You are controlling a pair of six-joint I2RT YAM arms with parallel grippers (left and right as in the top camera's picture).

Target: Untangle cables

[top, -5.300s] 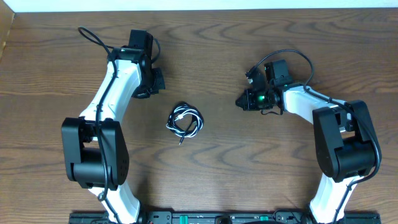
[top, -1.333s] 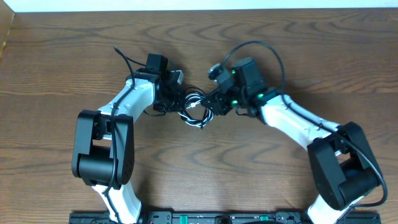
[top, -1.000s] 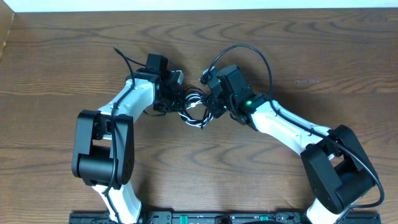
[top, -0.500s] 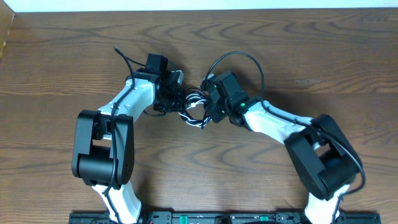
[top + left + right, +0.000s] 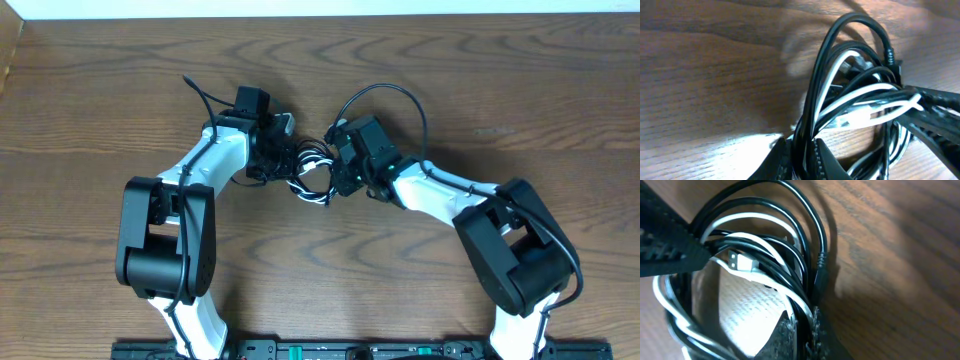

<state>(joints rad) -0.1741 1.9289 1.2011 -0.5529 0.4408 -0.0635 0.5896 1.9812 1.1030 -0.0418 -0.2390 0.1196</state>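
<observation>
The cables (image 5: 313,176) are a small tangled bundle of black cords and one white cord at the table's middle. My left gripper (image 5: 281,158) is shut on the bundle's left side; in the left wrist view its fingers pinch black strands (image 5: 802,150). My right gripper (image 5: 337,172) is shut on the bundle's right side; in the right wrist view its fingers clamp black and white strands (image 5: 802,330). A white USB plug (image 5: 740,260) shows inside the loop. The other gripper's finger (image 5: 670,245) enters from the left.
The wooden table (image 5: 480,80) runs in all directions around the bundle. The arms' own thick black wires (image 5: 385,95) arc above the right wrist. A pale wall edge (image 5: 320,8) lies along the back.
Both arms have come from the far sides to the bundle and closed on it. In the last second the right arm slid a little left and its elbow folded in.
</observation>
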